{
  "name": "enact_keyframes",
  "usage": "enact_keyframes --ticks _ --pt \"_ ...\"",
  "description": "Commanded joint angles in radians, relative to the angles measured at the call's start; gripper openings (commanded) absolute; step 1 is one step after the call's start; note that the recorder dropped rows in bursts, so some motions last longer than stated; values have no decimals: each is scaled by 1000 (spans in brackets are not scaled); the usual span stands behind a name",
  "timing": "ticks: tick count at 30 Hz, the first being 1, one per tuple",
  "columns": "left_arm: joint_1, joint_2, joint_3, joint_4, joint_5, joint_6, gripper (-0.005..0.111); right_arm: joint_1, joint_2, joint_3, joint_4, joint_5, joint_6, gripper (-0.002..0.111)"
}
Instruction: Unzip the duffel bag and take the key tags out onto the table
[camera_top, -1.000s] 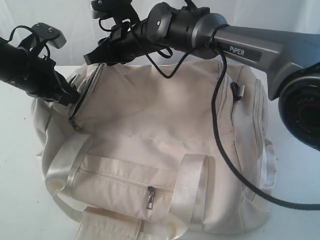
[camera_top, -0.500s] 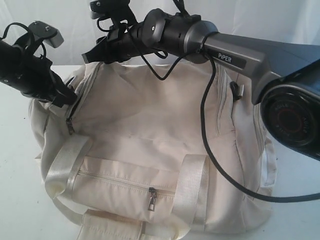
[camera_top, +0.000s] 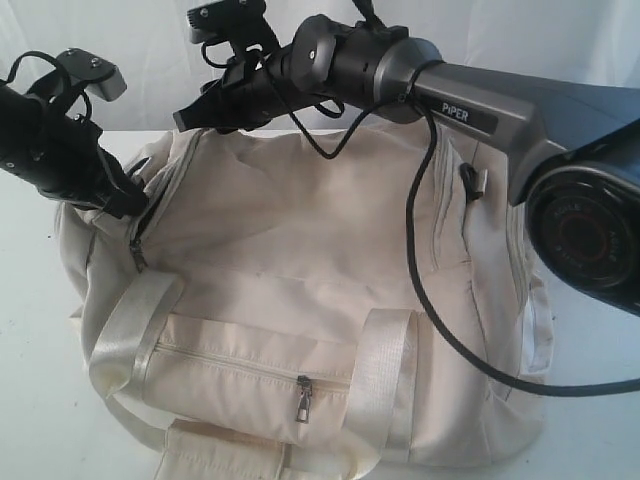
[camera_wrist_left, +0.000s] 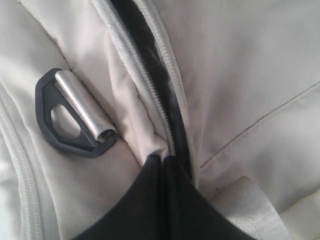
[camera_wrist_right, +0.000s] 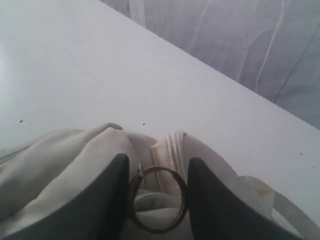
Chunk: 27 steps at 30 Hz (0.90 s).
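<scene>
Zip work is where you are. The duffel bag (camera_top: 300, 250) fills the middle of the exterior view on the table (camera_top: 40, 400), and both arms are on its upper left corner.

Your left gripper (camera_top: 125, 200) sits at the upper left, fingers pressed together right on the zip line (camera_wrist_left: 165, 95) of that end opening. What they pinch is hidden between them; I judge it to be the cloth edge beside the zip, not the pull; the teeth beyond the tips are parted and show a dark gap. A black D-ring (camera_wrist_left: 65, 117) lies just beside the zip, untouched.

Your right gripper (camera_top: 195, 115) reaches across the top of the frame to the same corner. Its jaws stand part-way apart, with a brass ring (camera_wrist_right: 159, 169) spanning the gap and meeting both fingers, bunched fabric under it. That reads as a hold on the ring, likely there to keep the cloth taut so the slider runs instead of dragging the bag along.

The key tags are not visible in any view, so presumably they are inside. The front pocket's pull (camera_top: 303, 395), lower centre, sits at its zip's right end, untouched.
</scene>
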Motion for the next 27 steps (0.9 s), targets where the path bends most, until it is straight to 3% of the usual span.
enact_keyframes --ticks 1,16,27 --pt "-8 -13 6 17 82 -17 0 -34 -26 -4 -18 33 26 0" --pt "-8 -13 6 49 113 -62 0 -47 -29 -4 -18 89 26 0" --pt "-8 -23 6 80 206 -111 0 -107 -59 -4 -17 191 77 0"
